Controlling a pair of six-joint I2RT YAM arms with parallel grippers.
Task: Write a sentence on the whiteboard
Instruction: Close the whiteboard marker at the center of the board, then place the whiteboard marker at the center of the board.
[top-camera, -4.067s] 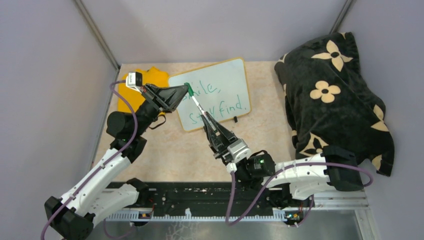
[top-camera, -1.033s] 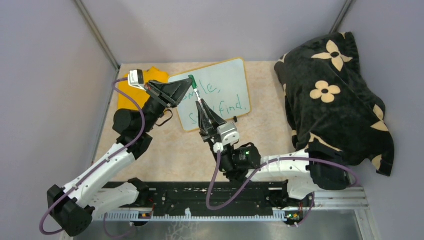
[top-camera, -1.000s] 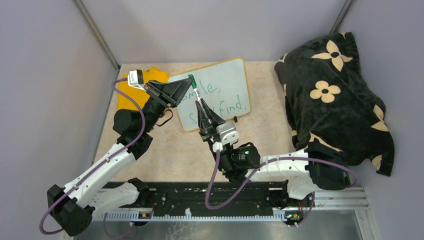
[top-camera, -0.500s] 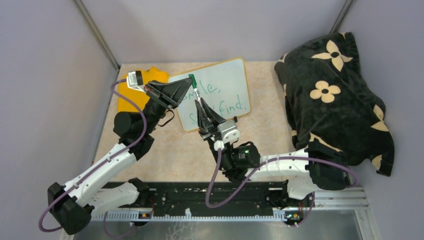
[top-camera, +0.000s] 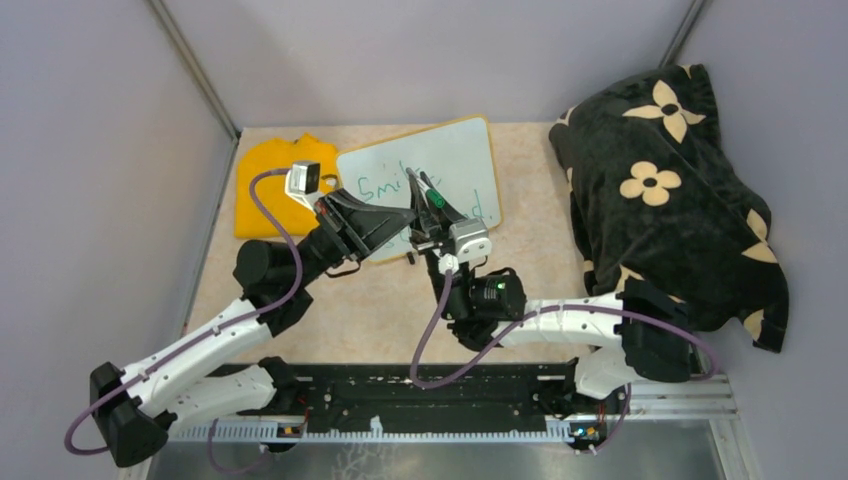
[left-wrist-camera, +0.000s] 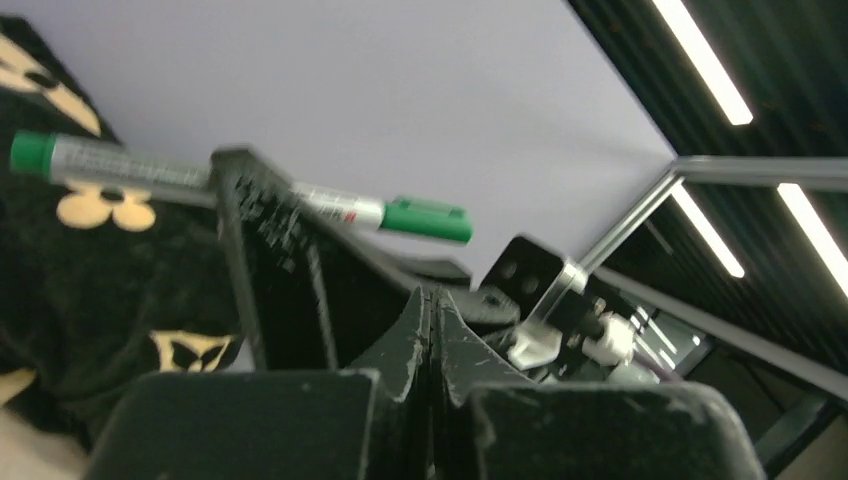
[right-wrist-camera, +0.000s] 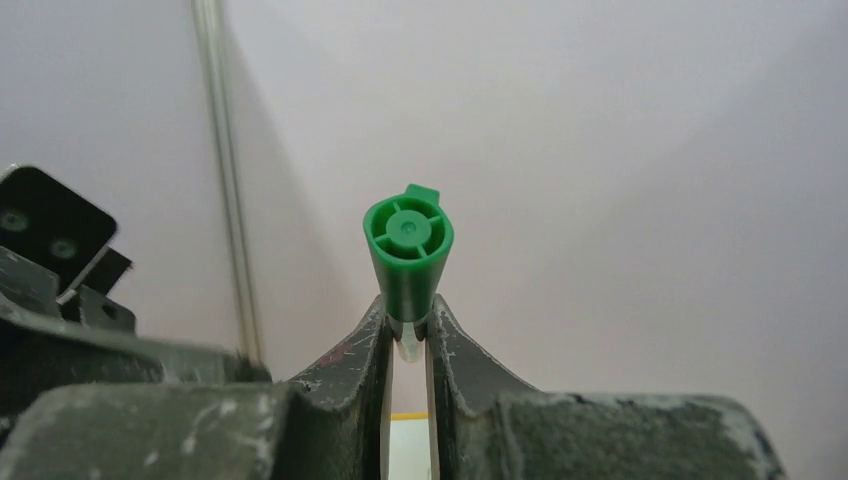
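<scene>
**Whiteboard written on, marker capped and held off the surface**

Whiteboard lies flat on the table, just ahead of and partly under both sets of fingertips. Sentence is in green. Only "Smile" reads from the top view, because the arms cover the second line.

Right gripper is clamped on the green marker. It pinches the barrel just under the cap, and the cap end points back toward the gripper's wrist. The right wrist cam faces the wall rather than the board, so the pen is tipped up and clear of the ink and can't smear it. The left wrist view shows the marker crosswise with its cap on. My read: writing is done and the pen is sealed.

Left gripper is fully closed on nothing. Its tips sit just left of the right gripper, high over the board's near edge. That spot suits a helper role at the cap.

Yellow cloth lies off to the left gripper's left, just beside the board. Black floral blanket is well right of the right arm.

Risk: both arms hang over the lower line, so a low retreat could drag through the ink. Lift first, then pull back.
</scene>
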